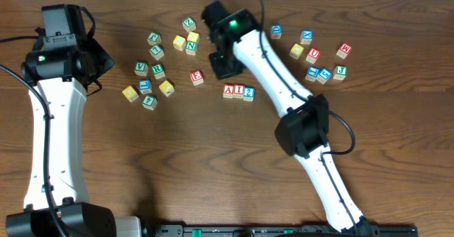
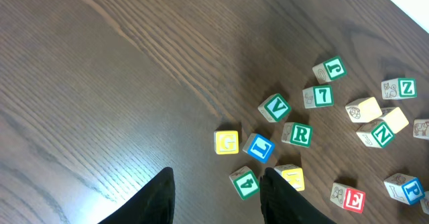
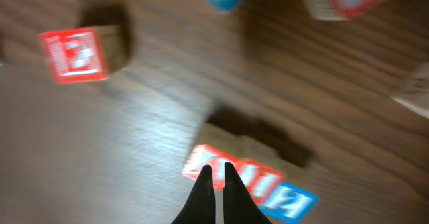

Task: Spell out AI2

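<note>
— A cube (image 1: pixel 228 90), I cube (image 1: pixel 238 91), 2 cube (image 1: pixel 248 92): touching in a row, mid-surface (image 1: pixel 213 159), right of the red E cube (image 1: pixel 197 76).
— And the jaws?
— Left gripper (image 2: pixel 218 184): parted, empty, high above the table, left of the cubes. Right gripper (image 3: pixel 218 172): clenched on nothing, just by the row.

I see the A cube (image 1: pixel 228 90), I cube (image 1: pixel 238 91) and 2 cube (image 1: pixel 248 92) touching in a row on the surface (image 1: pixel 213 166), the E cube (image 1: pixel 196 76) apart.
</note>
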Robot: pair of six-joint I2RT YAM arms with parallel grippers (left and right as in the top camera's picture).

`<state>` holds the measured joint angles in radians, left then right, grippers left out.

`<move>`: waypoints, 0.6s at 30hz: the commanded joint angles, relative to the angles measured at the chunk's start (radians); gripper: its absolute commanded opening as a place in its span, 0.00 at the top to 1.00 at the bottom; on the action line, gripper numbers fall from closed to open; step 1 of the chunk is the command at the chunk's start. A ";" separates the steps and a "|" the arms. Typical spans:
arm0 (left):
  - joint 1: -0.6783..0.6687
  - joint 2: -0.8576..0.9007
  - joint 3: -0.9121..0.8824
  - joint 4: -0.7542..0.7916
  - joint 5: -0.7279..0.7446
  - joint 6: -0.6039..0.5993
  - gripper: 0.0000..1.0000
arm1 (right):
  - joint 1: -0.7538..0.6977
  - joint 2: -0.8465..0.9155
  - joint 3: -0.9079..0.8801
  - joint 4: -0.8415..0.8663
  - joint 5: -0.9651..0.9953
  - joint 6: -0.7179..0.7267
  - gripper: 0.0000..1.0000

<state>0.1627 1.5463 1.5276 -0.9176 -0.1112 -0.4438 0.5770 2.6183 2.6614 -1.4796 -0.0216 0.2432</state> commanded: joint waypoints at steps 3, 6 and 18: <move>0.002 -0.016 0.014 -0.006 -0.010 0.006 0.59 | -0.056 -0.021 0.010 -0.077 -0.056 0.017 0.99; 0.002 -0.016 0.014 -0.006 -0.010 0.006 0.59 | -0.066 -0.021 0.010 -0.136 -0.133 -0.043 0.99; 0.002 -0.016 0.014 -0.009 -0.010 0.006 0.59 | -0.032 -0.021 -0.031 -0.219 -0.109 -0.111 0.99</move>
<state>0.1627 1.5463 1.5276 -0.9176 -0.1112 -0.4438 0.5232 2.6183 2.6556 -1.6958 -0.1452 0.1589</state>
